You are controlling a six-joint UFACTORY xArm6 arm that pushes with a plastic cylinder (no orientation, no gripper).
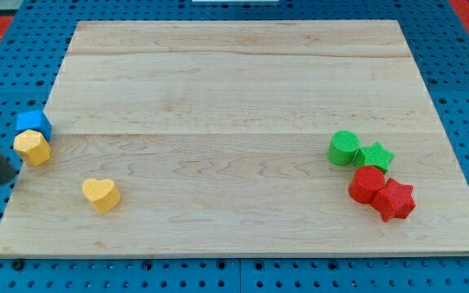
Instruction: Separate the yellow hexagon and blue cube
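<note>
The blue cube (33, 124) sits at the board's left edge, and the yellow hexagon (32, 148) touches it just below. My rod comes in from the view's left, and my tip (6, 179) rests just off the board's left edge, a little below and to the left of the yellow hexagon, not touching it.
A yellow heart (101, 194) lies at the lower left of the wooden board (234, 98). At the right, a green cylinder (344, 148) touches a green star (374, 156); below them a red cylinder (368, 184) touches a red star (396, 200).
</note>
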